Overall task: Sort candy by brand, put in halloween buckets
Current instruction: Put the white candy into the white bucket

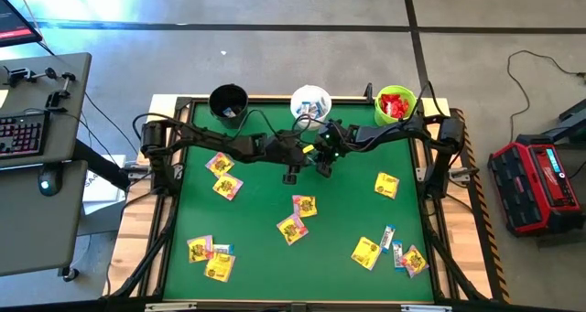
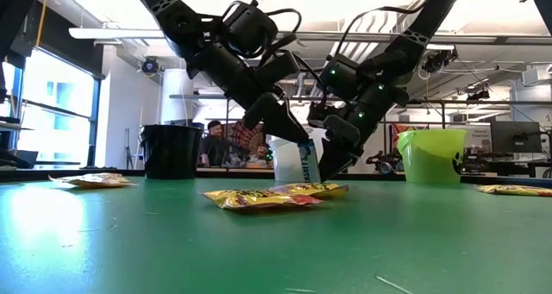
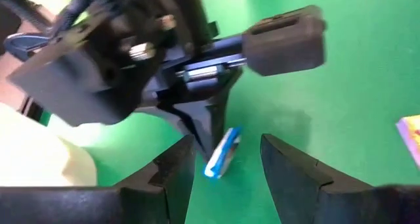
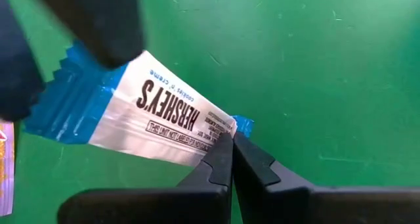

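At the upper centre of the table (image 1: 275, 198), the right end effector (image 4: 231, 142) is pinching the candy bar (image 4: 167, 119) by one end, its long axis reaching toward the partly open left end effector (image 3: 226, 165).

Your left gripper (image 3: 226, 168) has fingers (image 3: 174, 175) partly open over green mat (image 3: 354, 106). White-and-blue candy (image 3: 223, 153) stands btwn them, pinched by right gripper (image 3: 209, 140) at lower end. Yellow packet (image 3: 410, 135) at frame edge.

Bright overhead light — blurred wrist views
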### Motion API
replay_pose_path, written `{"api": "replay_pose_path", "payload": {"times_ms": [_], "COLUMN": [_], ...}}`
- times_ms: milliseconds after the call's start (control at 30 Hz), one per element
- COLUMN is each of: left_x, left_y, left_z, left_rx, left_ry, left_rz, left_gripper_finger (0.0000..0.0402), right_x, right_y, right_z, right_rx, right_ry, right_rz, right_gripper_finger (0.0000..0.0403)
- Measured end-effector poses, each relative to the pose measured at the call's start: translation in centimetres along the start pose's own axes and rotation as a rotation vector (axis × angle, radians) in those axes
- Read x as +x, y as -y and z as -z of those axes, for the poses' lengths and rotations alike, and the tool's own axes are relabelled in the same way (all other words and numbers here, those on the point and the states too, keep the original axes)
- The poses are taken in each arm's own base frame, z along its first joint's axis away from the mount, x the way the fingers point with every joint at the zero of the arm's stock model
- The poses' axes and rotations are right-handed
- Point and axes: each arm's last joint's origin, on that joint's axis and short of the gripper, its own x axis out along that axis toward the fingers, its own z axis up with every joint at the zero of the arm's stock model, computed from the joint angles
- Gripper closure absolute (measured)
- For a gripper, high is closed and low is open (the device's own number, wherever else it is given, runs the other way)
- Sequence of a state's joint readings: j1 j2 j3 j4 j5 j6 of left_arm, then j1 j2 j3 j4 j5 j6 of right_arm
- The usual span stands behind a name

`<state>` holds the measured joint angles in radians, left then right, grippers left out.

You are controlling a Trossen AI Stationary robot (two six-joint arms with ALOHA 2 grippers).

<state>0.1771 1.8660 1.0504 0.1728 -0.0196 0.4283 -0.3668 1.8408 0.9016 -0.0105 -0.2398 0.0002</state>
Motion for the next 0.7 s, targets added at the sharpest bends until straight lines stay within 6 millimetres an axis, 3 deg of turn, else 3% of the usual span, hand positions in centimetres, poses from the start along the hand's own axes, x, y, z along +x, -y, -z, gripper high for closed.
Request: {"api": "replay_pose_path", "payload": {"times_ms": [467, 700], "left_x": [0.61, 0.61], "left_y": [0.13, 0.09], "left_z": [0.48, 0.52], "left_rx": [-0.001, 0.006], "left_ry": [0.005, 0.001], "left_rz": [0.043, 0.041], "left_gripper_finger": [0.0238, 0.0288], "right_x": [0.00, 0.00], "right_y": [-0.06, -0.06], "right_z": [-0.07, -0.13], "right_rx": [-0.002, -0.004], "right_ry": [0.007, 0.013], "right_rz": [-0.015, -0.015], "right_gripper_finger": [0.0403, 0.0403]}}
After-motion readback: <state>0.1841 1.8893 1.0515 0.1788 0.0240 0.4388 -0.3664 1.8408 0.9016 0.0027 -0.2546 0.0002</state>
